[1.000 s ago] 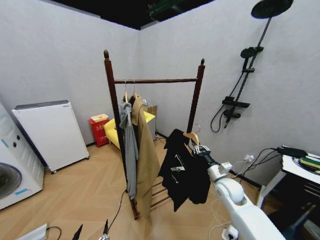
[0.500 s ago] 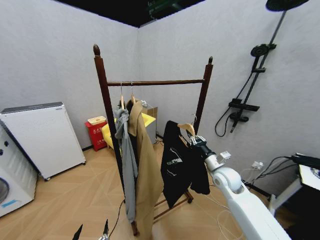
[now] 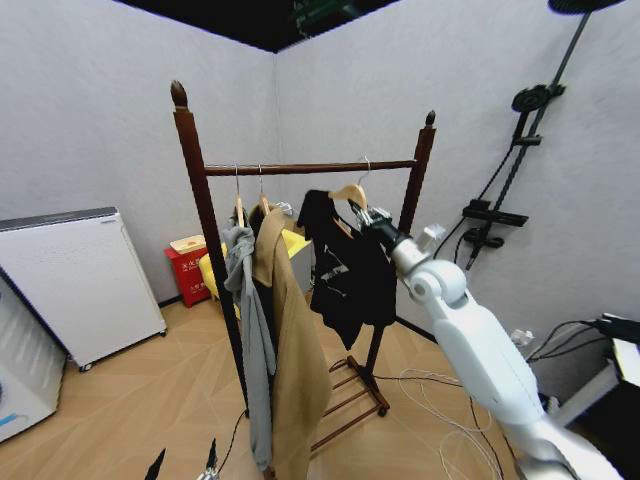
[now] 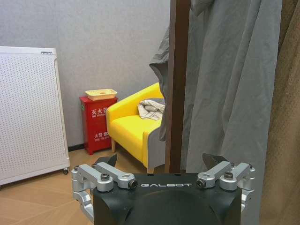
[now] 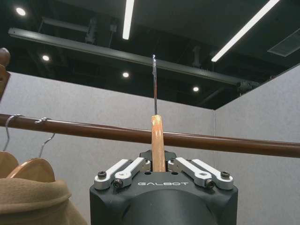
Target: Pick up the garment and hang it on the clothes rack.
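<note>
My right pincer (image 3: 366, 215) grips the shirt's (image 3: 345, 268) hanger (image 5: 157, 140), hook raised at the rack's (image 3: 300, 168) bar; my left pincer (image 4: 165, 174) hangs open by the rack's post.

The T-shirt (image 3: 345, 270) hides part of the rack's (image 3: 310, 167) right post, and its print is too small to make out. In the right wrist view the fingers show above the gripper body, and the hook's (image 5: 154, 84) top fades against the dark ceiling. The coat's (image 3: 295, 350) hem runs off the head view
</note>
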Motion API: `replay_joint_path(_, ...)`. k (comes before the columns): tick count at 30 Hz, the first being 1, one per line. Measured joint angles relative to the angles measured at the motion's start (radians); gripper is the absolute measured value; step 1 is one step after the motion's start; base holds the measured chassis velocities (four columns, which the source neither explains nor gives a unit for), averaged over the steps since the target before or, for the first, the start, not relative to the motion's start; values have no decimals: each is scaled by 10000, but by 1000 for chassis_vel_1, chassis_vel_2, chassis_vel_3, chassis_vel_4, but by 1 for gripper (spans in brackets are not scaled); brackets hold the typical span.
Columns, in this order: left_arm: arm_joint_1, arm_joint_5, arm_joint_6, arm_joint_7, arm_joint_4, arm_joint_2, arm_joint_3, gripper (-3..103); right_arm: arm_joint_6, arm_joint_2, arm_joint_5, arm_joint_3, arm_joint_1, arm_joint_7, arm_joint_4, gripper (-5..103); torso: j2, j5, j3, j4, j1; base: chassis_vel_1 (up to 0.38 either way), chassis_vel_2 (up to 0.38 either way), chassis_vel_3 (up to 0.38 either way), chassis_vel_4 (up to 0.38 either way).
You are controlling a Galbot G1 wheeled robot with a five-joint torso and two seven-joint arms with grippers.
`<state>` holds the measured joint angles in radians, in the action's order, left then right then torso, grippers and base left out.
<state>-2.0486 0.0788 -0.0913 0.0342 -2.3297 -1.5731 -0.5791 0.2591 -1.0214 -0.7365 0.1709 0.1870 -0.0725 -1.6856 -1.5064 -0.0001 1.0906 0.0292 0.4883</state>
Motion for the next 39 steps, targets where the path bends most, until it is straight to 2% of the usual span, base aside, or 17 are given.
replay_joint_path(5, 1, 0, 0, 2, 0, 0, 0, 100, 354, -205, -451, -837, -1142, 206, 1132, 10, 5, 0, 5, 0, 9, 0, 0, 0, 0)
replay_joint_path(7, 1, 0, 0, 3, 0, 0, 0, 100, 522, -342, -1140, -1606, -1902, 477, 1993, 10, 9, -1, 7, -2, 16, 0, 0, 0, 0)
replay_joint_path(10, 1, 0, 0, 2, 0, 0, 0, 100, 504, -387, -1550, -2100, -2287, 633, 2405, 10, 8, -1, 5, 0, 15, 0, 0, 0, 0)
replay_joint_path(18, 1, 0, 0, 2, 0, 0, 0, 100, 874, -251, -2244, -2581, -2364, 794, 2483, 10, 8, 0, 4, -2, 11, 0, 0, 0, 0)
replay_joint_path(25, 1, 0, 0, 2, 0, 0, 0, 100, 1063, -81, -2466, -2483, -2046, 891, 2188, 8, 5, -1, 2, -3, 11, 0, 0, 0, 0)
replay_joint_path(27, 0, 0, 0, 2, 0, 0, 0, 100, 1046, 74, -2400, -2236, -1719, 850, 1941, 18, 5, 3, 4, -1, 10, 0, 0, 0, 0)
replay_joint_path(29, 1, 0, 0, 1, 0, 0, 0, 100, 644, 234, -2111, -1773, -1180, 1029, 1359, 28, 5, 3, 3, 0, 12, 0, 0, 0, 0)
replay_joint_path(30, 1, 0, 0, 1, 0, 0, 0, 100, 644, 234, -2111, -1773, -1180, 1029, 1359, 28, 5, 3, 3, 0, 12, 0, 0, 0, 0)
replay_joint_path(31, 1, -1, -1, 0, 0, 0, 0, 100, 331, 308, -1708, -1461, -806, 1299, 984, 33, 5, 1, 3, 0, 11, 0, 0, 0, 0)
replay_joint_path(32, 1, 0, 0, 1, -1, 0, 1, 100, 11, 401, -1210, -1156, -434, 1618, 638, 33, 5, -1, 3, -6, 11, 0, 0, 0, 0)
replay_joint_path(33, 1, 0, 0, 1, -1, 0, 1, 100, 11, 401, -1210, -1156, -434, 1618, 638, 33, 5, -1, 3, -6, 11, 0, 0, 0, 0)
replay_joint_path(34, 1, -1, 0, 1, 0, 0, 0, 100, -293, 587, -609, -630, 244, 1919, 64, 44, 5, 0, 4, -5, 12, 0, 0, 0, 0)
replay_joint_path(35, 1, 0, 0, 4, 0, 0, -1, 100, -378, 846, -329, 46, 1241, 2123, -704, 50, 5, 1, 2, 2, 12, 0, 0, 0, 0)
replay_joint_path(36, 1, 0, 0, 4, 0, 0, -1, 100, -378, 846, -329, 46, 1241, 2123, -704, 50, 5, 1, 2, 2, 12, 0, 0, 0, 0)
replay_joint_path(37, 1, 0, 0, 0, 0, 1, 0, 100, -419, 1045, -185, 500, 2232, 2427, -1360, 55, 4, 3, 1, 9, 10, 0, 0, 0, 0)
replay_joint_path(38, 1, 0, 0, 0, 0, 1, 0, 100, -419, 1045, -185, 500, 2232, 2427, -1360, 55, 4, 3, 1, 9, 10, 0, 0, 0, 0)
replay_joint_path(39, 1, 0, 0, 3, 0, 0, 0, 100, -585, 1147, 182, 910, 3268, 2851, -1933, 61, 5, 7, 3, 5, 10, 0, 0, 0, 0)
